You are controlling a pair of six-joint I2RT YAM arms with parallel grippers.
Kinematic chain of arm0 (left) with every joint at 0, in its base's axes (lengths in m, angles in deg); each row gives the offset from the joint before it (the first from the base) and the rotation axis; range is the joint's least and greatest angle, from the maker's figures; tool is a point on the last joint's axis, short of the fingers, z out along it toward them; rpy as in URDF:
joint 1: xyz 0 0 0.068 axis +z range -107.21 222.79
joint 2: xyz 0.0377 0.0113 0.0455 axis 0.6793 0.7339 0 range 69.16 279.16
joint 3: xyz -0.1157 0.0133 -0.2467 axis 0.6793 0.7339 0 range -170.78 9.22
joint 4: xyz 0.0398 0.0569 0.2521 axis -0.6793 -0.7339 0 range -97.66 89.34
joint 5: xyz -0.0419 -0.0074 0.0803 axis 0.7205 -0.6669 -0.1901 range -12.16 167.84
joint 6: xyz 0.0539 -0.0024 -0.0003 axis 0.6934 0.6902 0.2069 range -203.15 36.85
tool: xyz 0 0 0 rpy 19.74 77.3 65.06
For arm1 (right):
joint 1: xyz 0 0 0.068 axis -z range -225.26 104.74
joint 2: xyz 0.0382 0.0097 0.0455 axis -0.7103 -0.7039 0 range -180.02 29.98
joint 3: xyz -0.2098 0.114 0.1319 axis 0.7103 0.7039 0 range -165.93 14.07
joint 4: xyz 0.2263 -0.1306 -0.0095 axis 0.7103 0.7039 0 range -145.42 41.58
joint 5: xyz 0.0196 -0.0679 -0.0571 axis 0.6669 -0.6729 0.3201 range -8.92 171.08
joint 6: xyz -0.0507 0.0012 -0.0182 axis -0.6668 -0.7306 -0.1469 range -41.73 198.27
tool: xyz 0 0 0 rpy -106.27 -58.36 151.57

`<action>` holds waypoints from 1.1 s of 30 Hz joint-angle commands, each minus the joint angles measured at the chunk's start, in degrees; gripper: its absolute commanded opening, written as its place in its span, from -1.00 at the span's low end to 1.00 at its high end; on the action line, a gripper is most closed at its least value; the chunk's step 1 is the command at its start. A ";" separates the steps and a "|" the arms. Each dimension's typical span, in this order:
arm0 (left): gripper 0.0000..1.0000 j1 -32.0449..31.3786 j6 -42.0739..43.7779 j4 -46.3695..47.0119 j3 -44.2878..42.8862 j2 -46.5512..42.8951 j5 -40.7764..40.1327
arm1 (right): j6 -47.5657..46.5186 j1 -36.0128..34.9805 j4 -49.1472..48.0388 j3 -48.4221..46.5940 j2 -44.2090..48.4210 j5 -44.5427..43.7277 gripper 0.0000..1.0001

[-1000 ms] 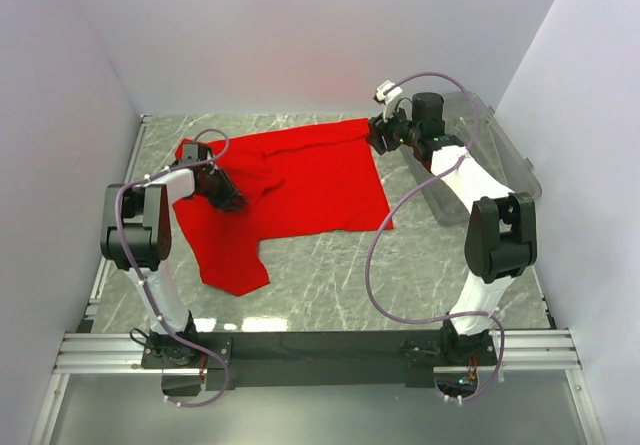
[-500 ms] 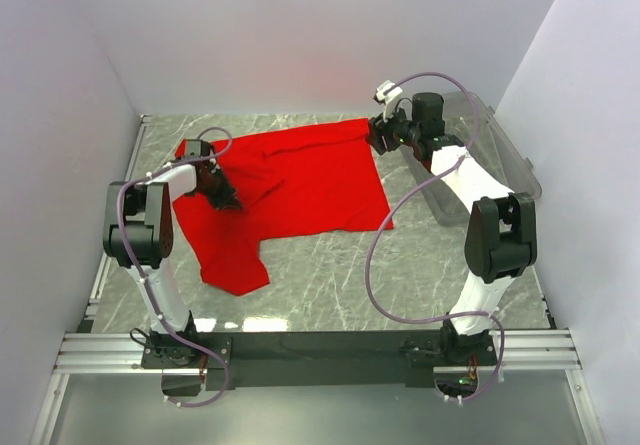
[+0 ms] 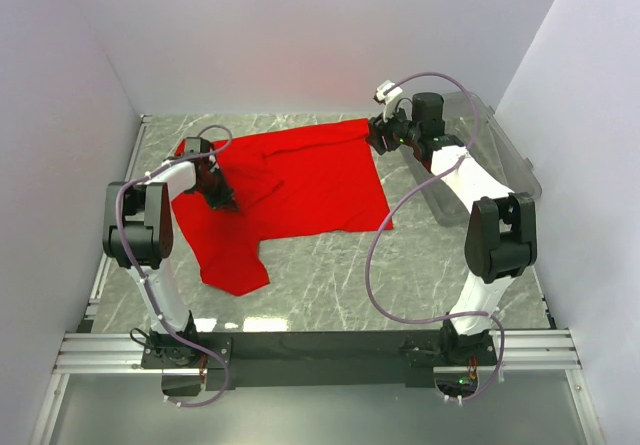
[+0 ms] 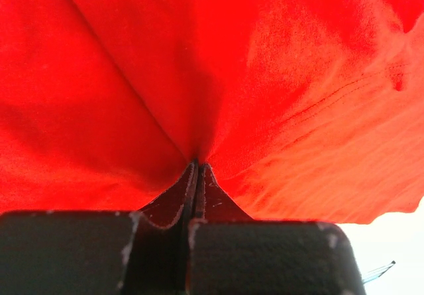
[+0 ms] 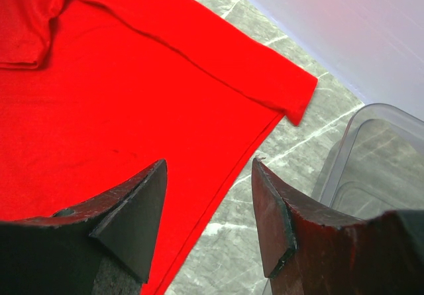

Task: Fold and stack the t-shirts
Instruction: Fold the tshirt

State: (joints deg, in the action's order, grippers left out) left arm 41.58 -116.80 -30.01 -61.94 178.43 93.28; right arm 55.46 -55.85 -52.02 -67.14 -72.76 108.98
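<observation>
- Task item: one red t-shirt [image 3: 290, 190] lies spread but rumpled on the worktop [image 3: 330, 285], left of centre. One sleeve reaches toward the near edge. The far side and its sleeve are already folded in over the body.
- Left gripper [image 3: 224, 201]: closed on a pinch of the t-shirt. The left wrist view shows the jaws met, with cloth creased into the tips.
- Right gripper [image 3: 378, 135]: open, jaws well apart, nothing between them. It sits over the t-shirt's right edge near the far corner, just beside the clear bin [image 3: 495, 155].
- Step in hand, as judged: adjusting the folded-in sleeve with the left gripper while the right waits.
- Recommended practice:
  - Confirm the left pinch holds one layer only. The wrist view cannot settle this.
  - Bring the right gripper down onto the hem edge itself, not the open worktop beside it, and close fully before any lift.
  - Lift both holds together and level. Uneven height will likely drag the loose sleeve into a new wrinkle.
  - Keep the right side's travel clear of the bin wall.
- Pose, left arm: elbow raised at the near left, forearm reaching toward the far side, wrist turned down and inward onto the cloth.
- Pose, right arm: elbow high at the right, forearm stretched toward the far wall, wrist angled left toward the garment.
</observation>
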 commanded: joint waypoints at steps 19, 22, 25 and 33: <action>0.11 3.93 3.24 -0.19 -1.97 -12.22 -3.57 | -0.31 0.48 -1.91 0.09 3.68 -0.04 0.21; 0.11 8.14 -0.18 3.93 -2.58 -14.70 -3.41 | -0.22 0.66 -1.99 -0.09 3.51 0.14 0.21; 0.10 12.80 -5.27 9.29 -3.81 -12.61 -3.14 | 0.04 0.57 -1.90 -0.61 3.34 0.49 0.21; -0.02 18.35 -8.63 13.08 -17.85 3.46 -4.89 | 0.04 0.48 -1.99 -0.09 4.03 0.14 0.21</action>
State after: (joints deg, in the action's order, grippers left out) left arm 59.35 -123.38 -19.32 -74.31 176.71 89.93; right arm 55.46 -55.81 -52.04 -67.14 -72.76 109.02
